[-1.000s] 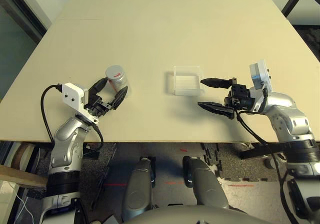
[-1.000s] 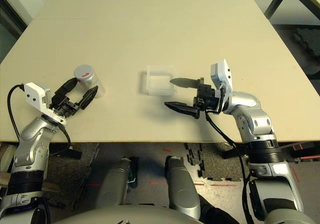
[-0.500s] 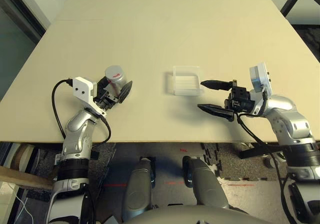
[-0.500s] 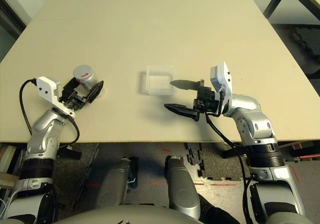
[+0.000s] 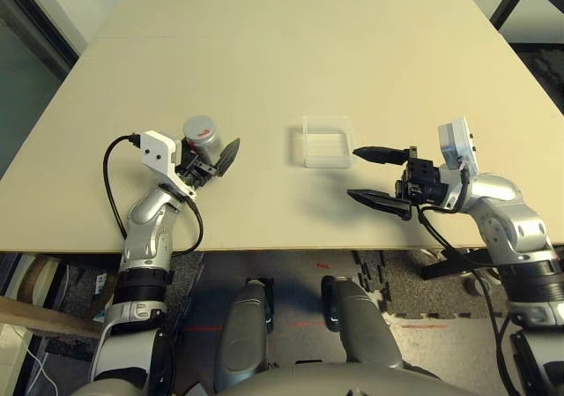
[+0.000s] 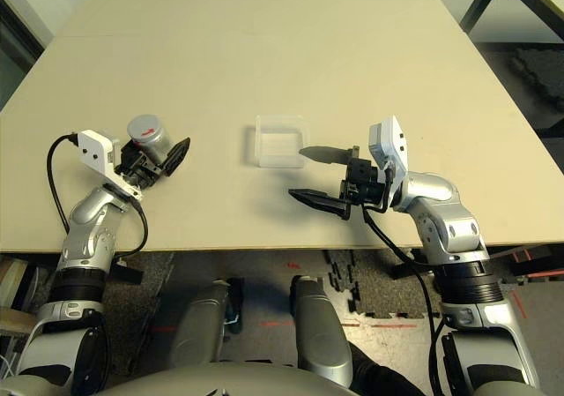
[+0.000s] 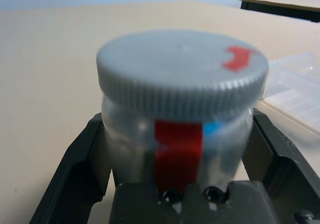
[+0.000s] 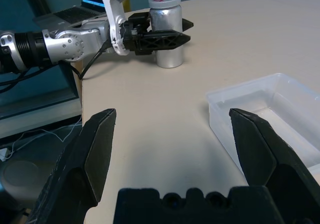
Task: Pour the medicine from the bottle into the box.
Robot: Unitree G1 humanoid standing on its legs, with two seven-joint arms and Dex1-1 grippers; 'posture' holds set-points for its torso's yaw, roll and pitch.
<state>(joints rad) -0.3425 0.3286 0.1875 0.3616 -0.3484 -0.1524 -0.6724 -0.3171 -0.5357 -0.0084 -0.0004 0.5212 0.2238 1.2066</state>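
Looks like a lab: a big bare-topped table (image 5: 264, 78), a laptop (image 8: 75, 15) at nine o'clock, patchy floor mats (image 5: 414, 281) at five o'clock.

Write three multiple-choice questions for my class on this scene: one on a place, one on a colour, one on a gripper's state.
1. Where is the bottle?
A. Inside the box
B. Between the left gripper's fingers
C. On the floor

2. What colour is the mark on the bottle's cap?
A. Red
B. Green
C. Yellow

3. How is the right gripper?
A. Shut on the cap
B. Shut and empty
C. Open beside the box

Key:
1 B: the bottle stands with the left gripper around it.
2 A: a red mark shows on the grey cap.
3 C: the right gripper has its fingers apart near the box.
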